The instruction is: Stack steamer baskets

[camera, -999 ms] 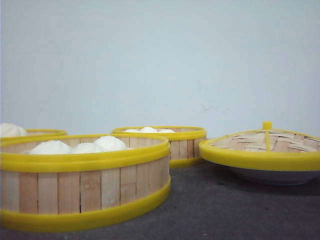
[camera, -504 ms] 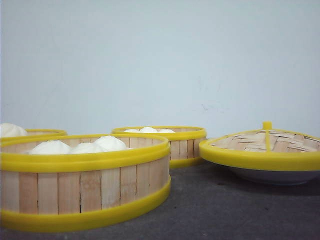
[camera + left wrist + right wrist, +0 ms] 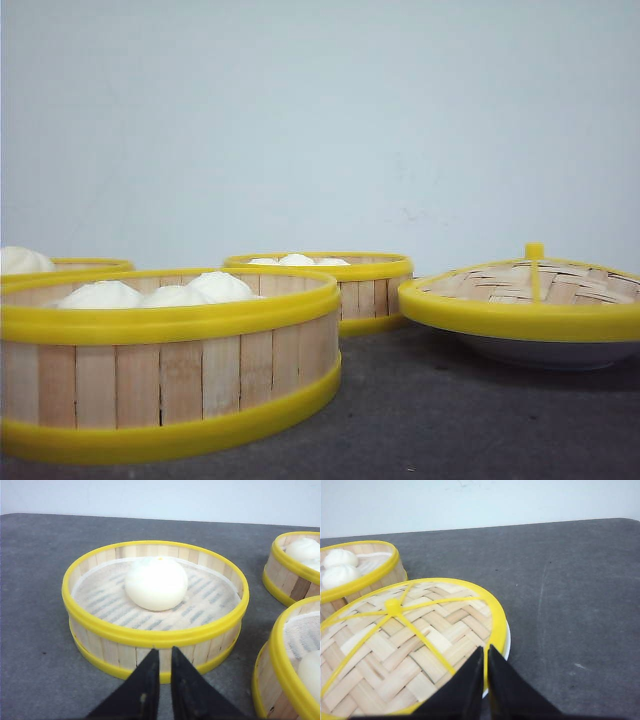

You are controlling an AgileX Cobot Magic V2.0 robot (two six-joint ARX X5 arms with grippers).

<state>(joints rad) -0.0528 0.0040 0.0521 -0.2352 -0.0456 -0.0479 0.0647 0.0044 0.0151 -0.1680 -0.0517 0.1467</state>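
Grey table (image 3: 450, 420), steamer baskets (image 3: 170, 360) unmoved since before

We see the steamer baskets (image 3: 170, 365) walled in pale, matt wooden slats with smooth, slightly glossy yellow plastic rims. A white mesh liner (image 3: 210, 597) covers one floor. The lid (image 3: 405, 645) is woven bamboo strips. The table (image 3: 570, 590) looks dark grey, matt and finely textured.
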